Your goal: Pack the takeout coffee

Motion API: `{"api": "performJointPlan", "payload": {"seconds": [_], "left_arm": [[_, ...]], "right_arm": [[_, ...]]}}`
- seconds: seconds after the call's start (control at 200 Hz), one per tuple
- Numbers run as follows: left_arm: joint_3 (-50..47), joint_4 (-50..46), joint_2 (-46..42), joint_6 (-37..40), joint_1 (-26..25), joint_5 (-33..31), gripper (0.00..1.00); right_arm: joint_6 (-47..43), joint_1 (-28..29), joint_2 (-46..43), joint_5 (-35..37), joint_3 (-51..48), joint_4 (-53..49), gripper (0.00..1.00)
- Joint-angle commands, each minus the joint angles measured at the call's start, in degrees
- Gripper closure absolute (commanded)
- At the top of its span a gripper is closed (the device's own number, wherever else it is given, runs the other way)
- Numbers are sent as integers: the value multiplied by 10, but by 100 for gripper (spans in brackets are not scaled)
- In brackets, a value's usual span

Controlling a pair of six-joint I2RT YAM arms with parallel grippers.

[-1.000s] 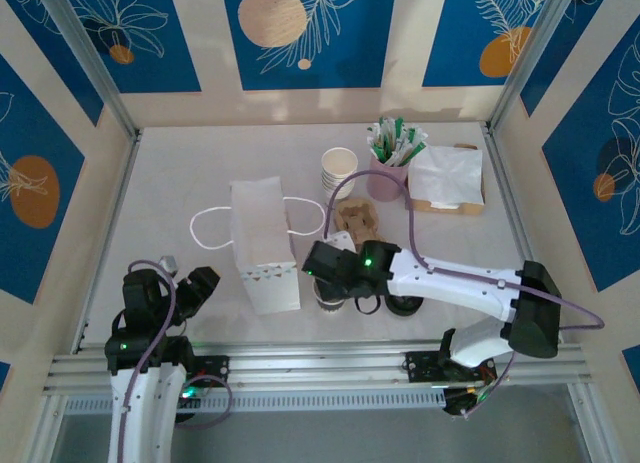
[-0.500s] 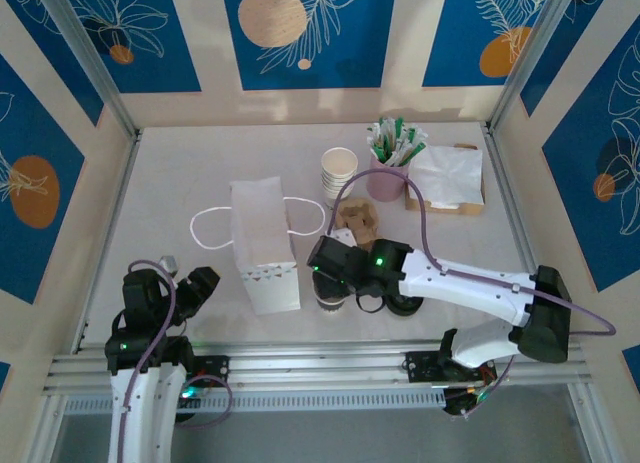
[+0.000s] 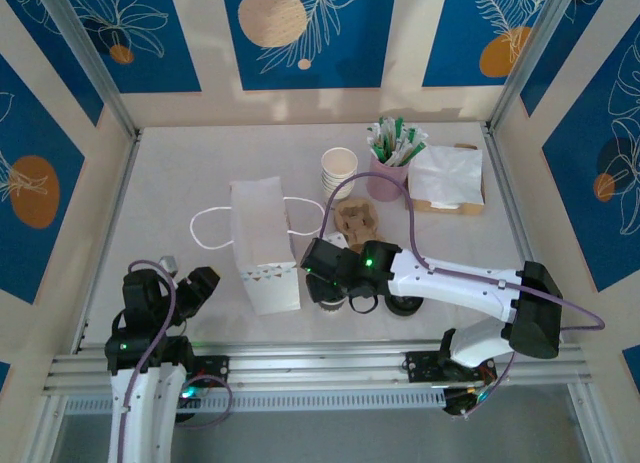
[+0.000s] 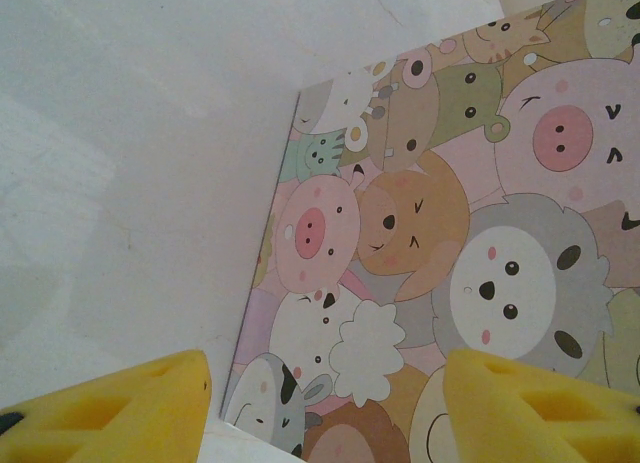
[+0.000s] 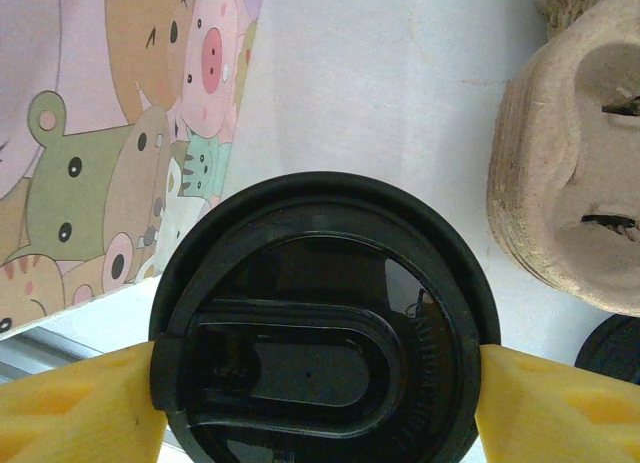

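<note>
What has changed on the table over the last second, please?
The right arm swung slightly to the right, then came back left. Its right gripper ends about where it began, with its pads against both sides of the black lid. The left gripper, paper bag, cup stack and napkins stayed put.

Counter point(image 3: 180, 173): white, matte, plain surface.
Wall panels point(image 3: 300, 33): blue fields in cream borders, orange and peach discs, white line-drawn leaves; on back and both sides.
Aluminium posts point(image 3: 92, 68): two, slanted, at back corners.
Aluminium rail point(image 3: 320, 368): slotted, along counter's near edge.
</note>
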Motion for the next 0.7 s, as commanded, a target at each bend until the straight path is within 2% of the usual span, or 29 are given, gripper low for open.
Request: {"api": "performJointPlan", "payload": {"seconds": [0.0, 0.27, 0.695], "left_arm": [[6, -11, -1, 15, -5, 4, 37], [5, -12, -1, 14, -5, 2, 37], [5, -11, -1, 15, -5, 1, 37]], "right_arm": [[2, 4, 8, -4, -5, -4, 24], [3, 21, 37, 36, 17, -48, 24], [28, 24, 42, 41, -1, -52, 24]]}}
